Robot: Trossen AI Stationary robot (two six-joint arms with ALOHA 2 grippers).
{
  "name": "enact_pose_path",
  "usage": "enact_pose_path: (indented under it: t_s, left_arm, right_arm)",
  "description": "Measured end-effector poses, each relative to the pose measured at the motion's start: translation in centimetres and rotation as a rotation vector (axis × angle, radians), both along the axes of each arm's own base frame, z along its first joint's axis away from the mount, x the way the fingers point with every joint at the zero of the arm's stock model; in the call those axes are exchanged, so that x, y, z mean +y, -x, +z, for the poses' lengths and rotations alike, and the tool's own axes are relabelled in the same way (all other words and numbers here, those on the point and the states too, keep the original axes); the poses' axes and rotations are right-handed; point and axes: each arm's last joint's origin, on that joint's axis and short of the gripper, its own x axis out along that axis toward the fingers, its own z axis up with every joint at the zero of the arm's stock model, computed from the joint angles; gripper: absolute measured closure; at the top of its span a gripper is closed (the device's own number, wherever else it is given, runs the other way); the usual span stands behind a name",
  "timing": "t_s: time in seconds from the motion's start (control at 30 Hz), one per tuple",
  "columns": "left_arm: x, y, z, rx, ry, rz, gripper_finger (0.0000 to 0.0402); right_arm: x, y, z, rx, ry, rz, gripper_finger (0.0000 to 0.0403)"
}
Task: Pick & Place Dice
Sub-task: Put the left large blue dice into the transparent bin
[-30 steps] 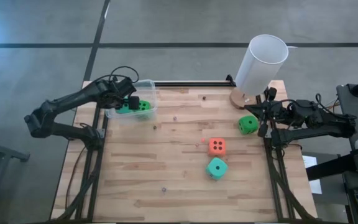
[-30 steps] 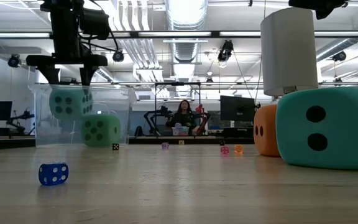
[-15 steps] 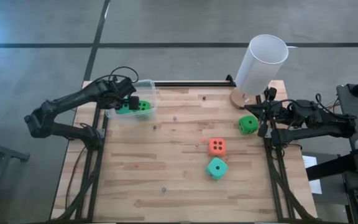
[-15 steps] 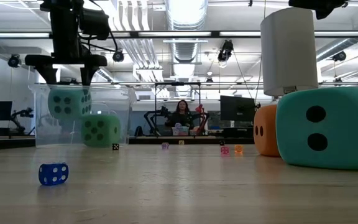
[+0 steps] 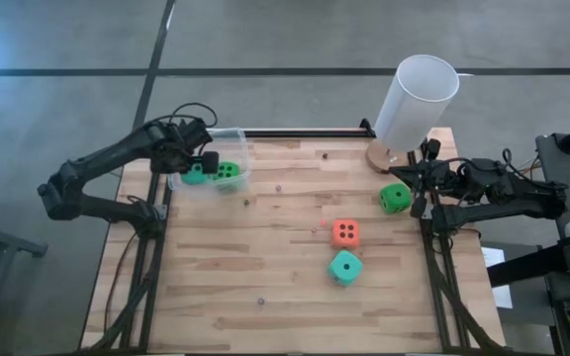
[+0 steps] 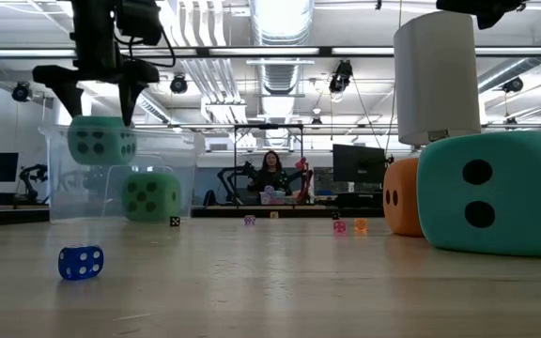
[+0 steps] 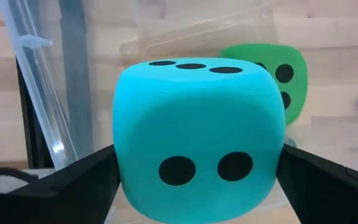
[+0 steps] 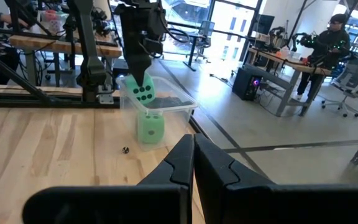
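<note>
In the upper left of the high view, the left hand is pinching a teal die between widely spread fingers, over the clear tub (a green die is lying inside). Mid-frame, orange die and another teal die are sitting on the table. Right, a green die is lying beside the right hand, pressed together.

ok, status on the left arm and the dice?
Left gripper open wide around held teal die, over clear tub. Green die in tub. Right gripper shut, parked at table's right edge. Nothing blocking.
</note>
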Motion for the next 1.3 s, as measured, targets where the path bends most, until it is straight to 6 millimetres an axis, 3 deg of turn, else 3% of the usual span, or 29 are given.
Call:
enact_pose_path:
  t_s: [1.3]
  left_arm:
    - [0.12,-0.29,0.10,-0.040,0.003,-0.005,0.0012]
  right_arm:
    - [0.00,0.01,0.00,0.001,0.002,0.000,0.0394]
